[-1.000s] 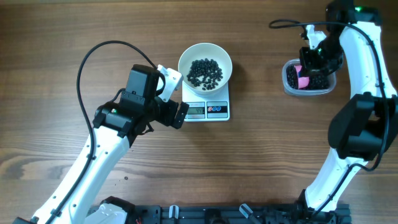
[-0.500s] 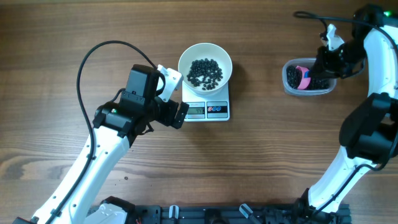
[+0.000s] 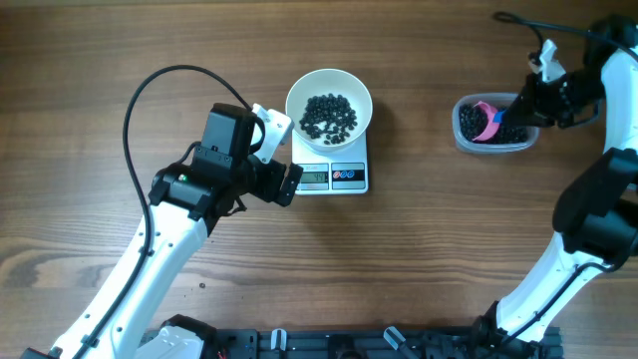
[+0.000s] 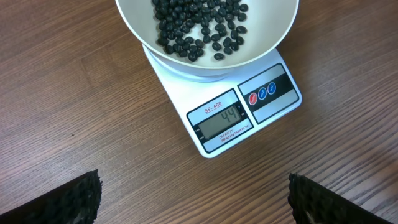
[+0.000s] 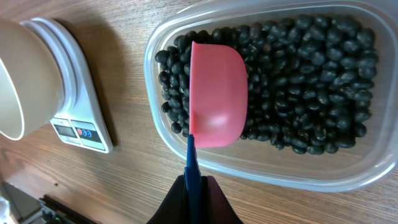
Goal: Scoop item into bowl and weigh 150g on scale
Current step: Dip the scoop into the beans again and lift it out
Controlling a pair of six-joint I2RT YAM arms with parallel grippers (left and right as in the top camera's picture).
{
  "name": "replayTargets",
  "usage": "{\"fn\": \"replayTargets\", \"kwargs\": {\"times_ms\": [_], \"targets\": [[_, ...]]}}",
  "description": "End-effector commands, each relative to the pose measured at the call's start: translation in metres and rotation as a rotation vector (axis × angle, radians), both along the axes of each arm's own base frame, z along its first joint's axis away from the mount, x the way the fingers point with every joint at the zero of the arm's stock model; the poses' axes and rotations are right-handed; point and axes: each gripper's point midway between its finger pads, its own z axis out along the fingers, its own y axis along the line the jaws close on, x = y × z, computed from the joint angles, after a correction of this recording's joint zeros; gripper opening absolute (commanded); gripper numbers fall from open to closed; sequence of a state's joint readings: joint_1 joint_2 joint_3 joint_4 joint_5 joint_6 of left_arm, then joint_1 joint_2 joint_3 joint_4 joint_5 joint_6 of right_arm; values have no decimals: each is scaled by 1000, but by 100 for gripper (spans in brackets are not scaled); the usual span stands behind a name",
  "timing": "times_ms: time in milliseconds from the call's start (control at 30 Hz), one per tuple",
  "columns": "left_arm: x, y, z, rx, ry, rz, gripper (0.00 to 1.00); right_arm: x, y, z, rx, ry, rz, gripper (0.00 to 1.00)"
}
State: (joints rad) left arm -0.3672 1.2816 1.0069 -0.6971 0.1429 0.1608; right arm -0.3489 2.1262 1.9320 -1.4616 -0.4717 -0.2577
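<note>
The white bowl (image 4: 273, 37) of glossy black beads (image 4: 199, 28) sits on the white scale (image 4: 224, 121), just ahead of the left gripper (image 4: 196, 205). Its display reads 44.

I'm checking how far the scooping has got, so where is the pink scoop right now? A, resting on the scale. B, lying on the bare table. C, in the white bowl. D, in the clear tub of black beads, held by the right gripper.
D: the pink scoop sits in the clear tub on the black beads, its blue handle pinched by the right gripper.
</note>
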Motion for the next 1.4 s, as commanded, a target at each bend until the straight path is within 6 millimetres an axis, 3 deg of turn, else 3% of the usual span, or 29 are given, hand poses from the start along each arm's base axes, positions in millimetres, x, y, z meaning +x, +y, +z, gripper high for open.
{"fn": "replayTargets", "kwargs": {"times_ms": [0, 367, 1033, 1233, 1367], "targets": [[0, 3, 1, 9, -11, -1, 100, 1, -1, -13, 74, 11, -6, 4], [0, 3, 1, 9, -11, -1, 100, -1, -5, -30, 166, 43, -29, 4], [0, 3, 1, 9, -11, -1, 100, -3, 14, -13, 305, 10, -4, 4], [0, 3, 1, 9, -11, -1, 100, -3, 8, -8, 345, -23, -14, 4], [0, 3, 1, 8, -11, -1, 100, -5, -6, -6, 356, -36, -52, 4]]}}
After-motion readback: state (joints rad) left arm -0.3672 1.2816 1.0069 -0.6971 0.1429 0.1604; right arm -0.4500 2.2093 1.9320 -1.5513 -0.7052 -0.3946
